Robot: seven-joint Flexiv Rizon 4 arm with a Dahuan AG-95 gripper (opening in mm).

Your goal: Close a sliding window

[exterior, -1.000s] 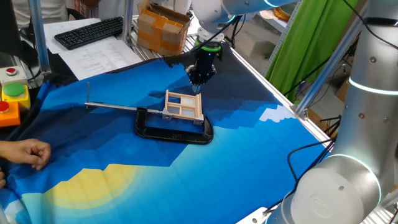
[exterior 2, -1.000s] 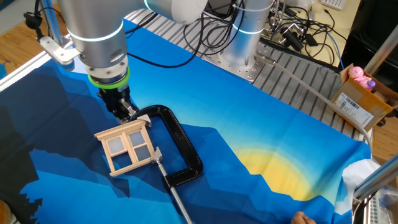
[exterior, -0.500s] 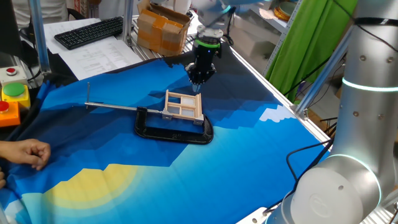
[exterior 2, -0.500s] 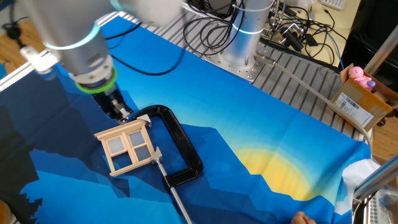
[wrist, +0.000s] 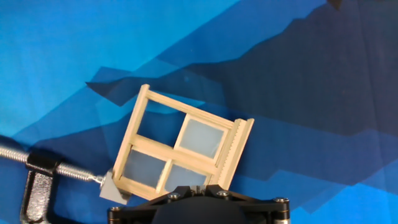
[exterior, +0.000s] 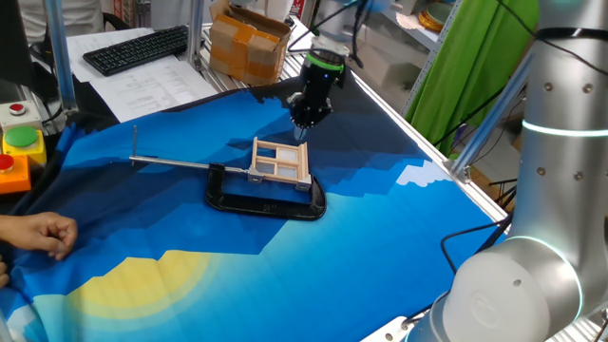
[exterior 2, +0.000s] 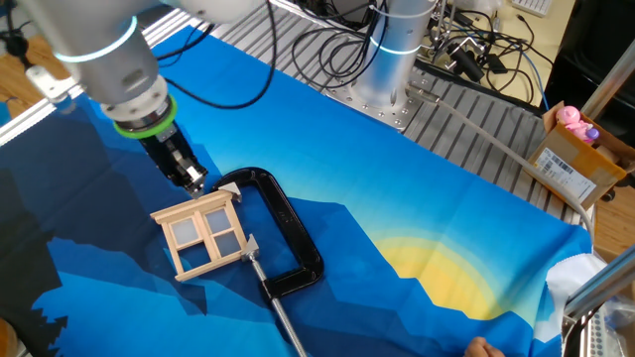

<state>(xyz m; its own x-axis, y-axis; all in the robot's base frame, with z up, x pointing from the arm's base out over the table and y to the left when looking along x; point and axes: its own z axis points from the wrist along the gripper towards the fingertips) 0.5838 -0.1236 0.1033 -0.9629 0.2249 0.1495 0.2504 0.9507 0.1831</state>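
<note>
Sliding window [exterior: 281, 161] sits mid-table on blue cloth [exterior: 380, 228], held at 1 edge by black clamp [exterior: 266, 201] w/ long metal rod [exterior: 171, 162]. Gripper [exterior: 307, 121] hangs just beyond window's far edge, not touching; fingers pressed together.

No legible text or labels.
</note>
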